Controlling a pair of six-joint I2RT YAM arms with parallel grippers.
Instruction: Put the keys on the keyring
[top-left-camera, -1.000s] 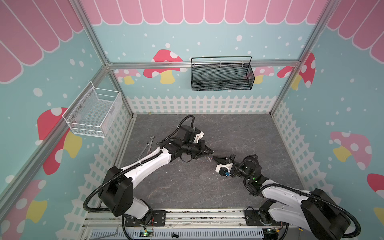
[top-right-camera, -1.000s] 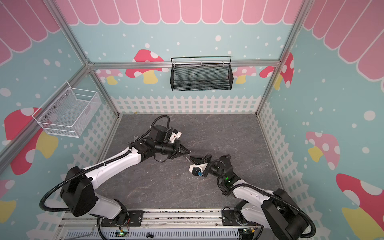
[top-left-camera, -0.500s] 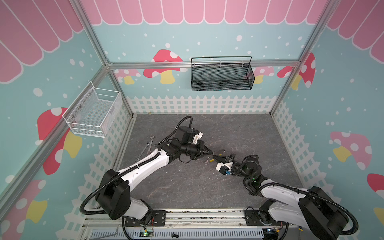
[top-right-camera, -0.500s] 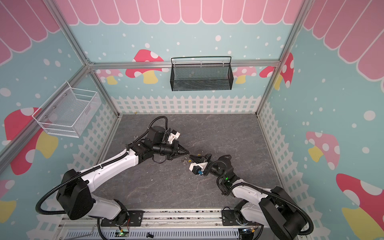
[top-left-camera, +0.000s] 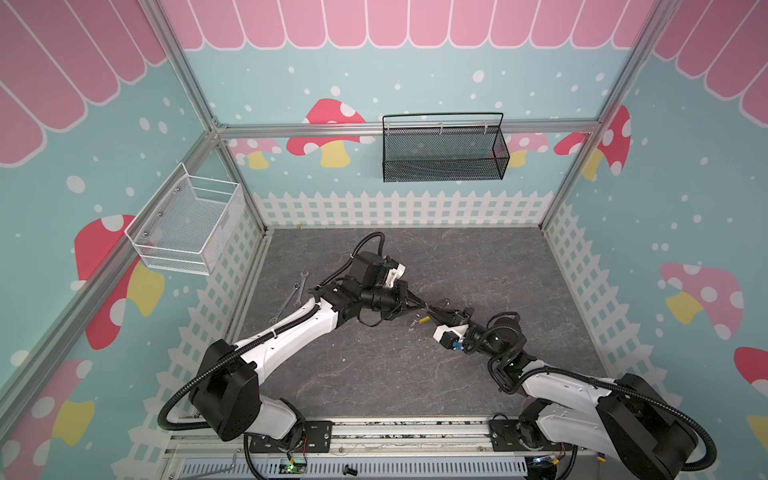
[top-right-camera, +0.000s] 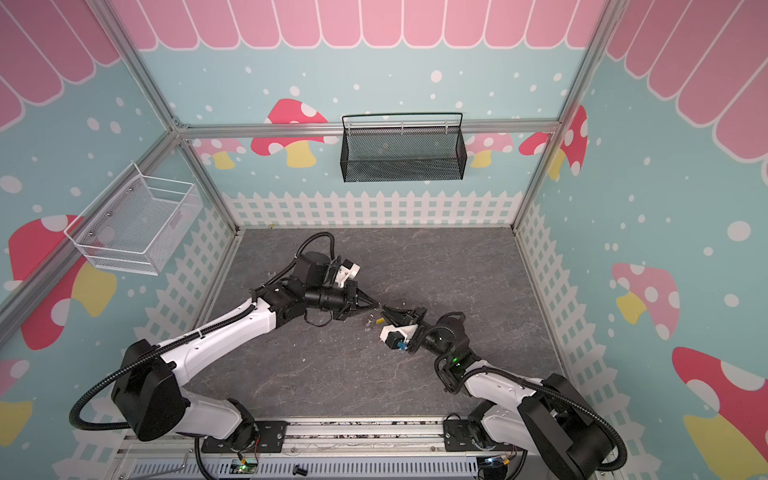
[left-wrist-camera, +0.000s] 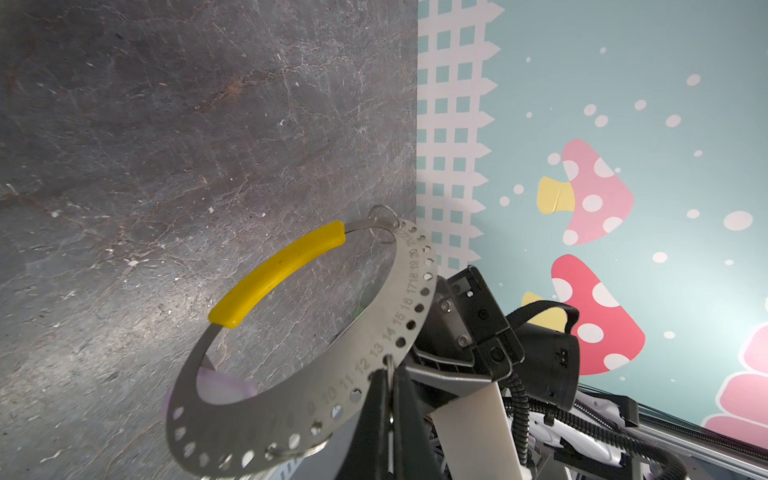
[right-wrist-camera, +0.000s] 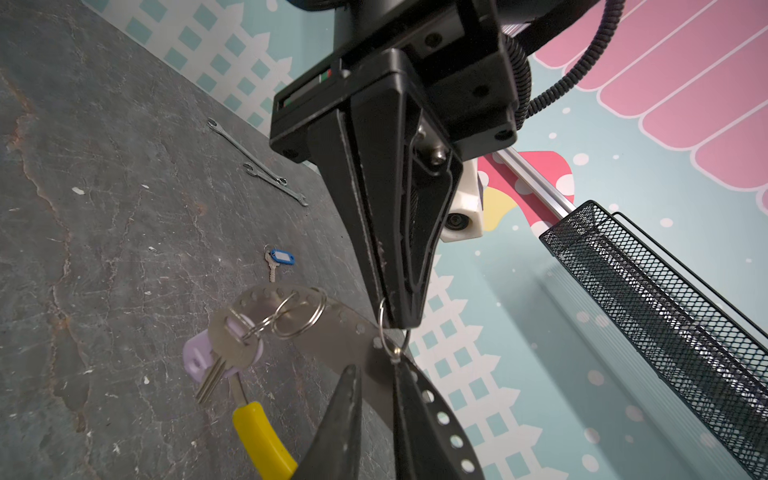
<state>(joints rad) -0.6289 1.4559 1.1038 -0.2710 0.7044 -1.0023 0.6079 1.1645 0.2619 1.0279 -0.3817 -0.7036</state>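
Observation:
The keyring (left-wrist-camera: 399, 316) is a flat metal crescent with numbered holes and a yellow segment (left-wrist-camera: 278, 272); it hangs above the floor between both arms. My left gripper (left-wrist-camera: 388, 370) is shut on a small split ring (right-wrist-camera: 392, 336) threaded through one hole. My right gripper (right-wrist-camera: 376, 368) faces it tip to tip, fingers slightly apart, with the crescent showing in the gap. One of the keys, with a lilac tag (right-wrist-camera: 224, 357), hangs from rings on the crescent. The blue-tagged key (right-wrist-camera: 276, 259) lies on the floor. In both top views the grippers (top-left-camera: 428, 309) (top-right-camera: 380, 308) meet mid-floor.
Two long silver wrenches (top-left-camera: 297, 293) (right-wrist-camera: 257, 166) lie on the grey floor near the left wall. A black mesh basket (top-left-camera: 442, 149) hangs on the back wall and a white wire basket (top-left-camera: 187, 226) on the left wall.
My right gripper's fingers have parted a little. Both arms have hardly moved, and the left gripper keeps its hold.

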